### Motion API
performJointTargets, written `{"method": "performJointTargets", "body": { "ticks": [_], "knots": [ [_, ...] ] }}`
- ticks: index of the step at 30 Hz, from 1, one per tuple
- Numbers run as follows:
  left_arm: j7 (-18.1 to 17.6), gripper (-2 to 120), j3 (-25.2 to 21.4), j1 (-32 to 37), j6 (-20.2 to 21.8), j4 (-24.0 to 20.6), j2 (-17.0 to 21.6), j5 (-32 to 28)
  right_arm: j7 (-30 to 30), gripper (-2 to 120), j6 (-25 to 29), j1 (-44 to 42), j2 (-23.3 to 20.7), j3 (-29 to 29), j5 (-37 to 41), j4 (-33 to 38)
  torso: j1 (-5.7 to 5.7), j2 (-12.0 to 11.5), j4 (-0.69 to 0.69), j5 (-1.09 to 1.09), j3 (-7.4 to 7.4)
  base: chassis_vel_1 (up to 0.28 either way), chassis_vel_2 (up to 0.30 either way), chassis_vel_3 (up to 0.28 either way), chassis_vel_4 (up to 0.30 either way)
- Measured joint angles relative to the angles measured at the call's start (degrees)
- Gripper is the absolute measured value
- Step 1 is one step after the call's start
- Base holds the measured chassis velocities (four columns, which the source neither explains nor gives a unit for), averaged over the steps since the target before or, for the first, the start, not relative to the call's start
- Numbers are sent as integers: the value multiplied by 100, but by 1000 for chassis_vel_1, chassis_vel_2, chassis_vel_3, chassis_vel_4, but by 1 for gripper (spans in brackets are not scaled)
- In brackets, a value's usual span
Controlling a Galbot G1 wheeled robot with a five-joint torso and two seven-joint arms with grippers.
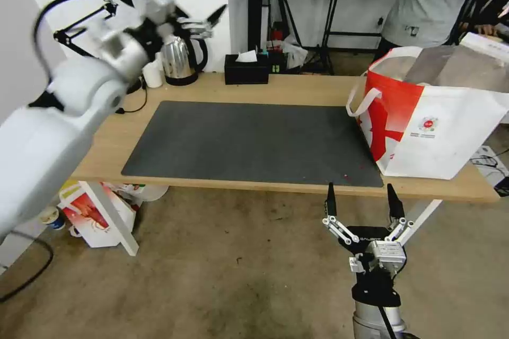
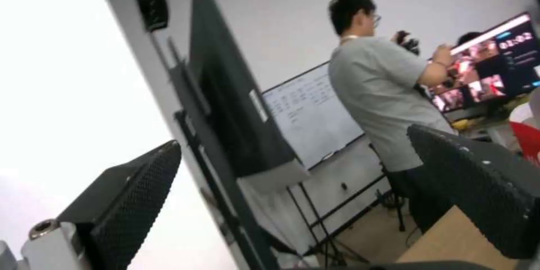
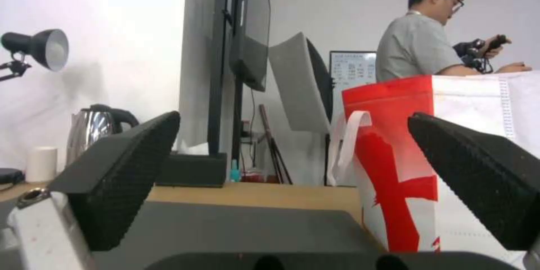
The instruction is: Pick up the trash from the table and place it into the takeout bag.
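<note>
The counter (image 1: pixel 297 90) is a long light-wood top on white legs, with a large dark grey rectangular mat (image 1: pixel 249 140) lying flat across its middle. A few tiny red specks sit on the mat near its front right corner. The takeout bag (image 1: pixel 440 116) stands upright on the counter's right end, touching the mat's right edge. It is large, white with a red panel on its left side and a small round logo on its front. A white loop handle (image 1: pixel 360 101) hangs over the red side. Its mouth is open; the inside looks grey, possibly foil, and its contents cannot be made out.
</note>
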Motion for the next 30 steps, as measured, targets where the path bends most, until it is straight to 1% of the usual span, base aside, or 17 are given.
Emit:
{"method": "performJointTargets", "body": {
  "ticks": [1,2,6,7,9,10,13,14,15,17,18,22,24,25,28,29,30],
  "knots": [
    [-124,100,-323,479,-22,-211,51,-45,0,100,0,0,0,-1,0,0,0,0,-1,1,0,0,0,0,0],
    [-124,100,-323,479,-22,-211,51,-45,0,100,0,0,0,-1,0,0,0,0,-1,1,0,0,0,0,0],
    [-284,100,-1276,1647,-53,-735,15,-47,0,100,0,0,0,0,0,0,0,0,-1,2,0,0,0,0,0],
    [-284,100,-1276,1647,-53,-735,15,-47,0,100,0,0,0,0,0,0,0,0,-1,2,0,0,0,0,0],
    [-327,100,-1755,2239,-59,-987,-64,1,0,100,0,0,0,0,0,0,0,0,0,2,1,0,0,0,0],
    [-327,100,-1755,2239,-59,-987,-64,1,0,100,0,0,0,0,0,0,0,0,0,2,1,0,0,0,0],
    [-350,100,-2155,2745,-70,-1220,-195,70,0,100,0,0,-1,0,0,0,1,0,1,0,1,0,0,0,0],
    [-350,100,-2155,2745,-70,-1220,-195,70,0,100,0,0,-1,0,0,0,1,0,1,0,1,0,0,0,0],
    [-370,100,-2347,2961,-81,-1366,-299,94,0,100,0,0,0,-1,0,0,0,0,0,2,0,0,0,0,0],
    [-415,100,-2576,3262,-93,-1594,-467,139,0,100,0,0,1,-1,0,0,1,0,-1,2,1,0,0,0,0],
    [-415,100,-2576,3262,-93,-1594,-467,139,0,100,0,0,1,-1,0,0,1,0,-1,2,1,0,0,0,0],
    [-440,100,-2761,3580,-123,-1842,-675,247,0,100,0,0,0,-1,0,0,0,0,-1,2,0,0,0,0,0],
    [-457,100,-2898,3819,-152,-2016,-865,322,0,100,0,0,0,0,0,0,0,0,-1,2,1,0,0,0,0],
    [-457,100,-2898,3819,-152,-2016,-865,322,0,100,0,0,0,0,0,0,0,0,-1,2,1,0,0,0,0],
    [-459,100,-3079,4196,-190,-2290,-1172,488,0,100,0,0,0,0,0,0,0,0,0,3,1,0,0,0,0],
    [-459,100,-3079,4196,-190,-2290,-1172,488,0,100,0,0,0,0,0,0,0,0,0,3,1,0,0,0,0],
    [-459,100,-3121,4302,-197,-2359,-1262,543,0,100,0,0,0,0,0,0,0,0,-1,2,0,0,0,0,0]
  ]
}}
